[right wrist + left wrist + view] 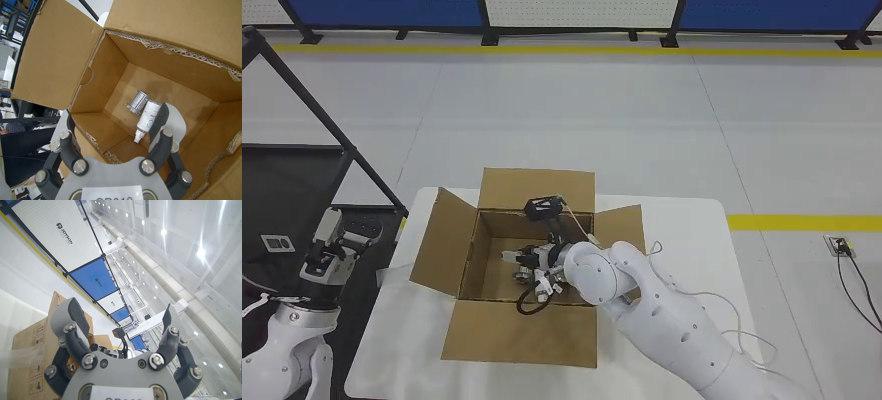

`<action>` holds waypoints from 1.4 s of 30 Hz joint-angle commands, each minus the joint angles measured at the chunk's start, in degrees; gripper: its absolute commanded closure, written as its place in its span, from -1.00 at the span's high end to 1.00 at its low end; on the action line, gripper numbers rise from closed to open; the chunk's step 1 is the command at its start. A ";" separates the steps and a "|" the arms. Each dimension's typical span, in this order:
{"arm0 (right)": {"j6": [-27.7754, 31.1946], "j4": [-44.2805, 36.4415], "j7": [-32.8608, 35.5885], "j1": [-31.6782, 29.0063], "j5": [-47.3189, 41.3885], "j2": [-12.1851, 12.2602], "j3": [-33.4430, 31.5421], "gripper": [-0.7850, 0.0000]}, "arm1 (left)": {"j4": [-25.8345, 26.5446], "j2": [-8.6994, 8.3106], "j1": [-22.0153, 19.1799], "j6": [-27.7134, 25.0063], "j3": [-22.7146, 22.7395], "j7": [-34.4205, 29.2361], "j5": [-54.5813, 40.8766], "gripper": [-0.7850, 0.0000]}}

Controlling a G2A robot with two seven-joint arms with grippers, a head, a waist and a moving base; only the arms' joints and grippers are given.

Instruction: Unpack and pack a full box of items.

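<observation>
Right hand [116, 111]: wide, over brown corrugated cardboard box [117, 66].
Left hand [121, 305]: wide.
White plastic spray bottle [146, 118]: lying flat, nozzle pointing away from ribbed grey cylinder [139, 102].

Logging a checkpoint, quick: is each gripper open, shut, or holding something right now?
Left gripper: open, holding nothing.
Right gripper: open, holding nothing, above the white bottle inside the box.

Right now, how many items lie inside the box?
2: a white spray bottle and a grey cylinder beside it on the box floor; the right gripper may hide more.
</observation>
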State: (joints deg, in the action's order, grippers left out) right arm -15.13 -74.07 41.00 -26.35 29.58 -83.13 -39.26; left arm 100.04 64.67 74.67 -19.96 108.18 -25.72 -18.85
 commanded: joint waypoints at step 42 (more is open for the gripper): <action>7.22 51.60 17.13 18.26 8.55 -21.37 17.80 0.64 | 3.48 -0.30 3.12 0.52 0.16 -0.82 -1.51 1.00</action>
State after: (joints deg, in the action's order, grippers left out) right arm -8.01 -23.31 58.30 -8.13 38.27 -104.16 -21.37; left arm 103.49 64.38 77.83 -19.47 108.40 -26.56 -20.41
